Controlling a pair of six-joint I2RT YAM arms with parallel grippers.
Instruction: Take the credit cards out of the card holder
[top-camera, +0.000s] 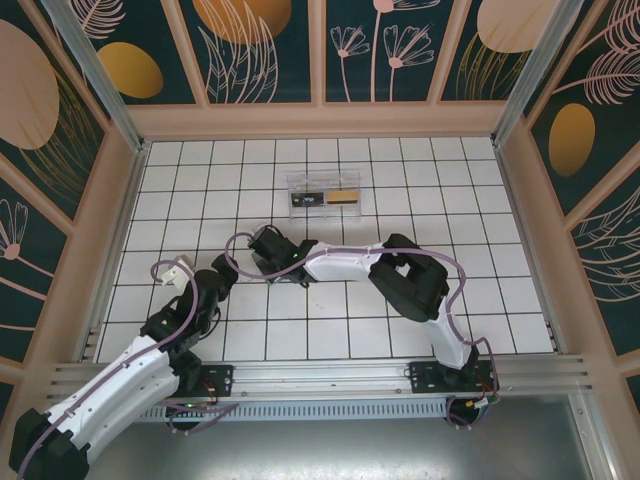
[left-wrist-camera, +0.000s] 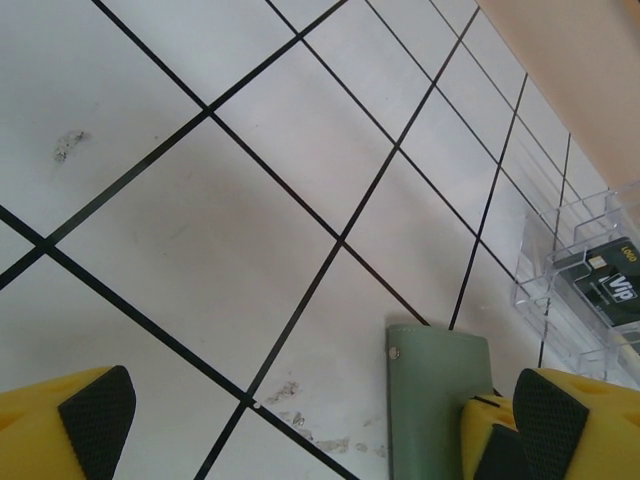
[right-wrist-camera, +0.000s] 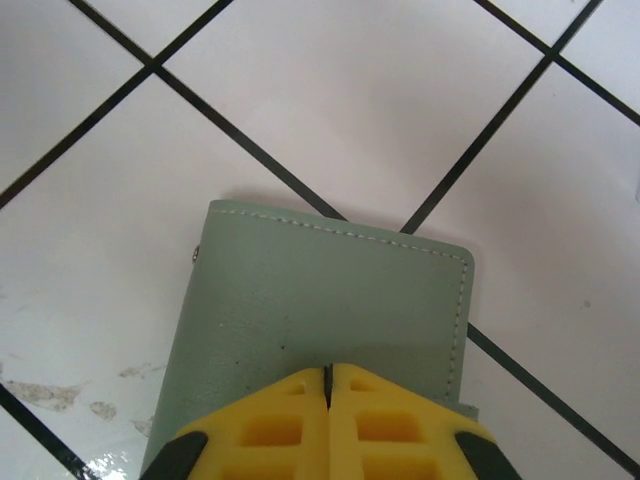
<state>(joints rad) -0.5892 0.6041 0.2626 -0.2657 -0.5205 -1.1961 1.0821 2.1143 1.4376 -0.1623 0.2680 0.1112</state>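
- Over the table (right-wrist-camera: 400, 100), right wrist view: right end effector (right-wrist-camera: 328, 375) fingers pressed together at green card holder (right-wrist-camera: 330, 290).
- Left wrist view: left end effector (left-wrist-camera: 320, 420) spread wide, empty; clear tray (left-wrist-camera: 560, 250) beyond.

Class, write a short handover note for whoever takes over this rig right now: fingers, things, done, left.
Left gripper: fingers open, hovering beside the green card holder, holding nothing.
Right gripper: fingers shut at the holder's edge; whether they pinch it cannot be told.
Holder lies on the tiles, looking closed; a black card and a gold card sit in the clear stand further back.
Done: no card seen drawn from the holder.
Left: open it, pull the cards out.
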